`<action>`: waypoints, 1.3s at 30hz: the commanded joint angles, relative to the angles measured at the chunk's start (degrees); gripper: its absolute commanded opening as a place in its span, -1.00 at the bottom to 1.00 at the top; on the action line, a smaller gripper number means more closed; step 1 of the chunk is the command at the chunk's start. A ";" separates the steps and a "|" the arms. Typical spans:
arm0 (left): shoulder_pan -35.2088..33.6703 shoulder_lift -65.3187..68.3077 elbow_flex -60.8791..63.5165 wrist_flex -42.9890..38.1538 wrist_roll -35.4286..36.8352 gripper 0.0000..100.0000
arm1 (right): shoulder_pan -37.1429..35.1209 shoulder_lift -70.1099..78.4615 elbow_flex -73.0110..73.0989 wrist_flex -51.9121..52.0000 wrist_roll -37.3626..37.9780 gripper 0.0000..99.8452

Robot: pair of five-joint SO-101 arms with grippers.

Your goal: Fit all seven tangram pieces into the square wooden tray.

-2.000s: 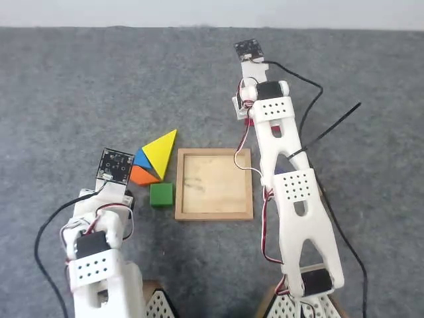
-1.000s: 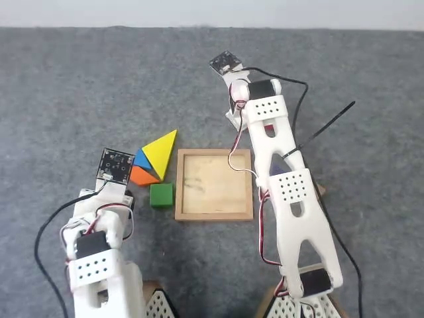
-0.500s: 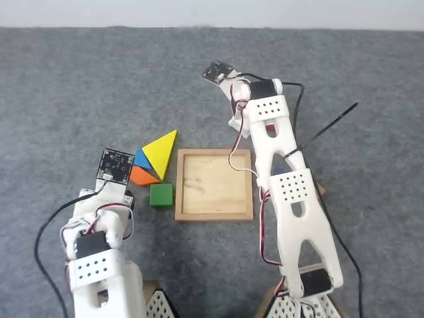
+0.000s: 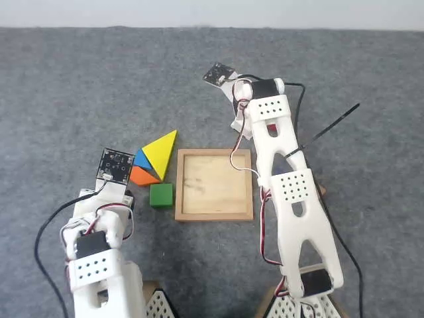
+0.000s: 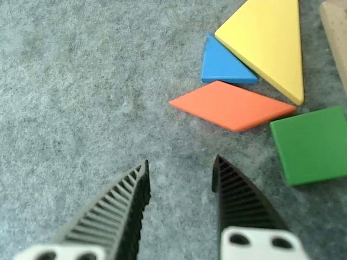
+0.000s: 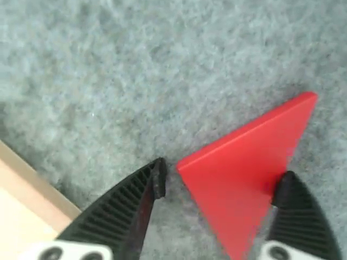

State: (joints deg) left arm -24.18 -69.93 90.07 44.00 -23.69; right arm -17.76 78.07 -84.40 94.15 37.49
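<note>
We tag the square wooden tray [image 4: 179,185] mid-table on the grey carpet-like cover [image 4: 79,86], rims square to the table edge and its wood floor showing bare. Four pieces cluster off its left rim. The big yellow triangle [image 4: 162,152] has its long edge facing the tray, slanted, with the sharp tip pointing to the far side, near the tray's far-left corner. The small blue triangle [image 4: 141,159] touches the yellow one's outer edge. The orange parallelogram [image 4: 142,175] sits just nearside of the blue, long axis across the table, slightly slanted. The green square [image 4: 161,195] lies just beside the left rim with a thin gap. Wide grey cover spreads far and left of the cluster. The left gripper [image 5: 181,161] has its fingers spread apart over the cover, just short of the orange piece and touching nothing. The right arm runs along the tray's right rim to past its far-right corner. There the right gripper [image 6: 223,173] is spread wide astride the flat red triangle [image 6: 246,162], not clamped. The red triangle's sharp tip points away from the tray corner.
</note>
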 commanded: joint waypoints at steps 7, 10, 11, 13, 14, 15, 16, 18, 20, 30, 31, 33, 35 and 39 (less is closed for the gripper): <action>0.09 -1.32 -0.66 -1.23 -0.62 -0.64 | 2.15 1.71 0.26 -1.01 -2.46 -0.44; 0.09 -1.32 -0.66 -1.23 -0.62 -0.64 | 2.15 1.71 0.35 -0.57 -2.46 -0.44; 0.09 -1.32 -0.66 -1.23 -0.62 -0.64 | 2.15 1.71 0.35 -0.48 -2.46 -0.44; 0.09 -1.32 -0.66 -1.23 -0.62 -0.64 | 2.15 1.71 0.44 -0.48 -2.46 -0.49; 0.09 -1.32 -0.66 -1.23 -0.62 -0.64 | 2.15 1.71 0.44 -0.48 -2.46 -0.55; 0.09 -1.32 -0.66 -1.23 -0.62 -0.64 | 2.15 1.71 0.44 -0.48 -2.46 -0.59; 0.09 -1.32 -0.66 -1.23 -0.62 -0.64 | 2.15 1.71 0.26 -0.48 -2.46 -0.62; 0.09 -1.32 -0.66 -1.23 -0.62 -0.64 | 2.15 1.71 0.26 -0.48 -2.46 -0.58; 0.09 -1.32 -0.66 -1.23 -0.62 -0.64 | 2.15 1.71 0.26 -0.40 -2.46 -0.57; 0.09 -1.32 -0.66 -1.23 -0.62 -0.64 | 2.15 -0.31 0.09 1.19 -2.55 -0.57; 0.09 -1.32 -0.66 -1.23 -0.62 -0.64 | 2.15 -0.84 0.09 1.19 -2.55 -0.58; 0.09 -1.32 -0.66 -1.23 -0.62 -0.64 | 2.07 -2.15 0.09 1.89 -2.55 -0.61; 0.09 -1.32 -0.66 -1.23 -0.62 -0.64 | 1.71 -3.65 0.09 2.95 -2.55 -0.61; 0.09 -1.32 -0.66 -1.23 -0.62 -0.64 | 1.63 -6.37 0.09 4.00 -2.55 -0.61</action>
State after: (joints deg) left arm -24.18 -69.93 90.07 44.00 -23.69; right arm -16.70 76.04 -83.60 96.18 35.65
